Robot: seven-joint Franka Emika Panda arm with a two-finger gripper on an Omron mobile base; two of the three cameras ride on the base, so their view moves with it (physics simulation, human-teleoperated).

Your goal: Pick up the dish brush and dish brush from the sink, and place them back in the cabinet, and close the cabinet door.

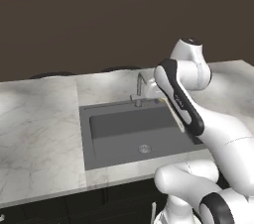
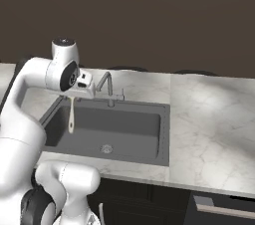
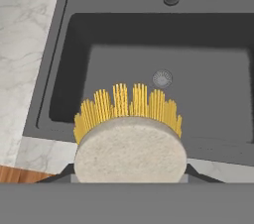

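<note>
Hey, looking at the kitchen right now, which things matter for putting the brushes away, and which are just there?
Job:
- cream round-headed dish brush with yellow bristles, held in the gripper
- dark grey recessed sink

Just there:
- slim grey metal faucet
- round drain
- pale marble counter

So roughly the top third of both base views is mostly just a flat dark brown wall (image 1: 99, 15). Below it runs a white marble countertop with grey veining (image 1: 39, 134), and dark cabinet fronts (image 1: 74, 205) sit under its front edge. The hand view's lower left corner catches a bit of reddish wood floor (image 3: 20, 174).
</note>
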